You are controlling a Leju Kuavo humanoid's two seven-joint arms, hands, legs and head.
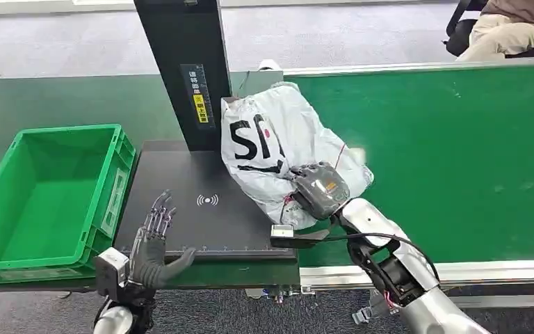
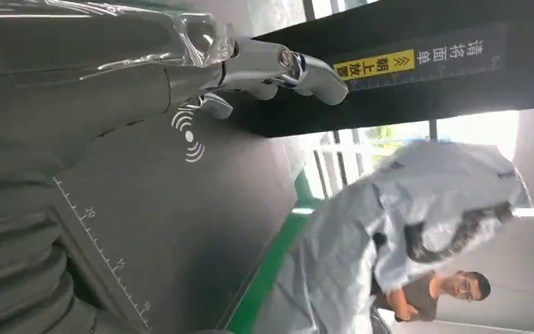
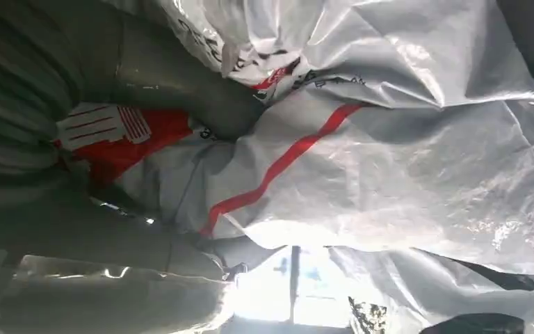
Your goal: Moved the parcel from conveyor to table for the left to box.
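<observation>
Green belting of the conveyor (image 1: 459,153) runs beside the dark counter (image 1: 201,209), and the grey plastic parcel (image 1: 278,139) lies across both edges. The right hand (image 1: 318,189) grips the parcel's near side. The left hand (image 1: 154,240) hovers over the counter, fingers spread, holding nothing.

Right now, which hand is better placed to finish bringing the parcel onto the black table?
The right hand. It already grips the parcel, which straddles the conveyor and the table. The left hand hovers open, apart from it.
</observation>
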